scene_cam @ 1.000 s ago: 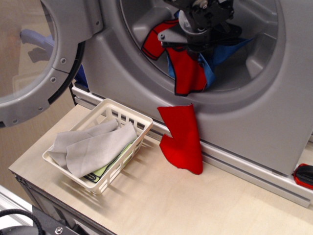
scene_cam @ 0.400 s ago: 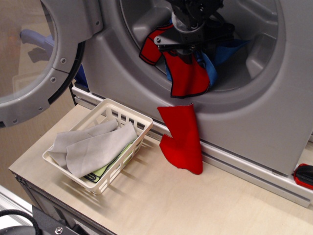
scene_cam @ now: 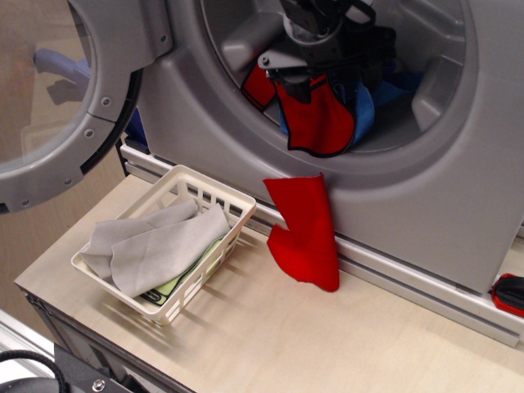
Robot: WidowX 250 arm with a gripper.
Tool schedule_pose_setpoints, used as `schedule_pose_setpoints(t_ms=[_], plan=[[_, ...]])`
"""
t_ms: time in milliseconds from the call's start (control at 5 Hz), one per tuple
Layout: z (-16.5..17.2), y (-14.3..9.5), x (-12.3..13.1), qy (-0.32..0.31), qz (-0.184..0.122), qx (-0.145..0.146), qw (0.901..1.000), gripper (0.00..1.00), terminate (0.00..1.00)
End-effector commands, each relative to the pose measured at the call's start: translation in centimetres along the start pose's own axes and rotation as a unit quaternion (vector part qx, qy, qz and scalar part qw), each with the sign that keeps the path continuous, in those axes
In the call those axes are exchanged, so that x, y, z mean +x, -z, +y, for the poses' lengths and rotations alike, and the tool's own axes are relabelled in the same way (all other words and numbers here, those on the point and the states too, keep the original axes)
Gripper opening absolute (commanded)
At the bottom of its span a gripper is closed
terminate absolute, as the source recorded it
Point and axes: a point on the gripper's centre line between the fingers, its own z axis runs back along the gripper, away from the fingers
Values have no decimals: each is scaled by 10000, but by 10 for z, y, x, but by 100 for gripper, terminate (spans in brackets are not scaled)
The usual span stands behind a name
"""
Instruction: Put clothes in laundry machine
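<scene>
The silver-grey laundry machine point(scene_cam: 246, 139) stands open, its round clear-windowed door point(scene_cam: 57, 98) swung out to the left. My black gripper point(scene_cam: 315, 70) is inside the round opening, opening to let go of a red T-shirt with black trim point(scene_cam: 319, 119) that hangs over the drum's lower rim. A blue cloth point(scene_cam: 368, 102) lies in the drum just behind and to the right of the shirt. Another red cloth point(scene_cam: 304, 231) hangs down the machine's front below the opening, its lower end on the table.
A white slatted basket point(scene_cam: 192, 286) with grey cloths point(scene_cam: 151, 246) sits at the left on the light wooden table point(scene_cam: 327, 344). A red and black object point(scene_cam: 509, 295) lies at the right edge by the machine's base.
My gripper has hardly moved but is opening, letting go of the red T-shirt. The shirt's hem has hardly moved. The cloths outside the drum have not moved.
</scene>
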Motion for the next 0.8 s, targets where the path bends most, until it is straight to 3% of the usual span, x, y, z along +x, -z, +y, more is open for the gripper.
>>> schedule_pose_setpoints(t_ms=[0,200,400,600], plan=[[-27,-53,-18,256,175,-429,9986,100,0],[-31,-65,-32,536,631,-287,9962,100,0],[-31,-65,-32,536,631,-287,9962,100,0],[-31,-65,-32,536,631,-287,9962,100,100]])
